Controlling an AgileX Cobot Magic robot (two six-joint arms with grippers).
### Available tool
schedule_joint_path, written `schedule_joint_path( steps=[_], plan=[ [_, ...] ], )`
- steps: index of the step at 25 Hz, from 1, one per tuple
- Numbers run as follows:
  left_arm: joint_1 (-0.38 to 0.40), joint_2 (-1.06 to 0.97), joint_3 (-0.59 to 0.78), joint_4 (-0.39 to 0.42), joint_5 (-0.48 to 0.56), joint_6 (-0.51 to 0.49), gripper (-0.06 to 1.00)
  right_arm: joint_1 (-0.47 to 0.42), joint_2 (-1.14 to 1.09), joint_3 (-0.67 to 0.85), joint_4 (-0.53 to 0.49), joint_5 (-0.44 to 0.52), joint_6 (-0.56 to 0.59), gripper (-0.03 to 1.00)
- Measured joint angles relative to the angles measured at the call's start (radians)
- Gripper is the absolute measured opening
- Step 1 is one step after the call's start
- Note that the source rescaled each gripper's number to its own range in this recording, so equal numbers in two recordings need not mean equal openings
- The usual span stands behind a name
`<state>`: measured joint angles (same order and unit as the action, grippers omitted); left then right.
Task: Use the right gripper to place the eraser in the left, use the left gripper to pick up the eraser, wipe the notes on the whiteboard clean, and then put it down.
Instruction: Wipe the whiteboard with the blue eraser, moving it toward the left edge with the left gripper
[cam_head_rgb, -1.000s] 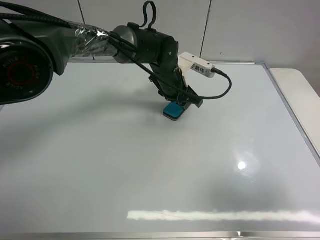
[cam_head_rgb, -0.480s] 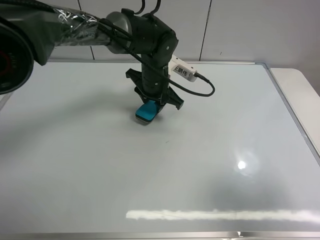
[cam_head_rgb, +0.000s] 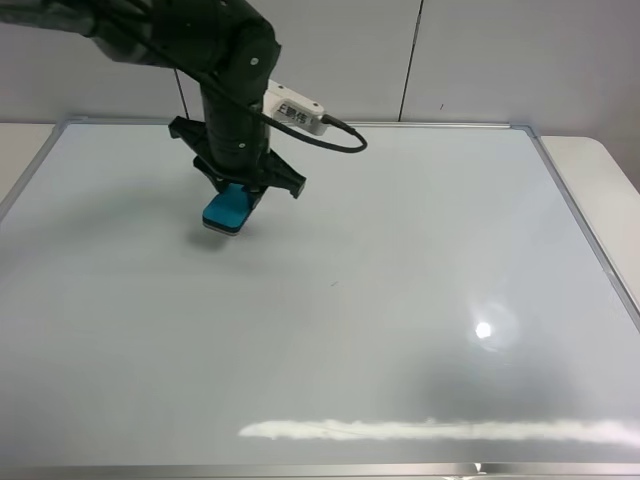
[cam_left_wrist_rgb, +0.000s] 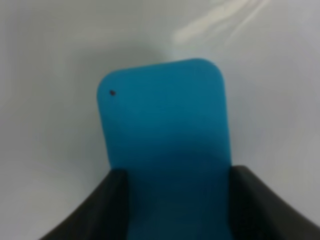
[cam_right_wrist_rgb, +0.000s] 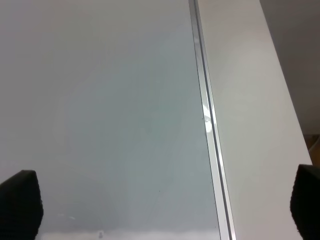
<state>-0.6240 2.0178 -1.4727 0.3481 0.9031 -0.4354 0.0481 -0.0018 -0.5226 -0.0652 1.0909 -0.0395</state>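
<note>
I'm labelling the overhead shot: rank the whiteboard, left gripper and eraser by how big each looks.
1. whiteboard, fills most of the view.
2. left gripper, raised nearer the camera, so it may look enlarged.
3. eraser, partly hidden between its fingers.

Glossy silver-framed whiteboard (cam_head_rgb: 400, 300) flat on a white table (cam_head_rgb: 600, 170), teal eraser (cam_head_rgb: 227, 208) above it.

The teal eraser (cam_head_rgb: 227, 209) sits clamped between the fingers of the left gripper (cam_head_rgb: 240, 190), protruding beyond them, felt base above the glossy whiteboard (cam_head_rgb: 400, 300), whose surface around it shows clean.
</note>
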Motion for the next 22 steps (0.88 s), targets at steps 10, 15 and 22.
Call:
schedule_joint_path(
  steps=[10,15,22],
  plan=[
    [0.152,-0.264,0.464,0.003,-0.237,-0.129,0.0,0.0,0.0,0.0,0.0,0.0,0.0,1.0],
    [0.289,-0.276,0.605,0.033,-0.38,-0.133,0.0,0.0,0.0,0.0,0.0,0.0,0.0,1.0],
    [0.36,-0.278,0.711,0.103,-0.502,-0.133,0.0,0.0,0.0,0.0,0.0,0.0,0.0,1.0]
  ],
)
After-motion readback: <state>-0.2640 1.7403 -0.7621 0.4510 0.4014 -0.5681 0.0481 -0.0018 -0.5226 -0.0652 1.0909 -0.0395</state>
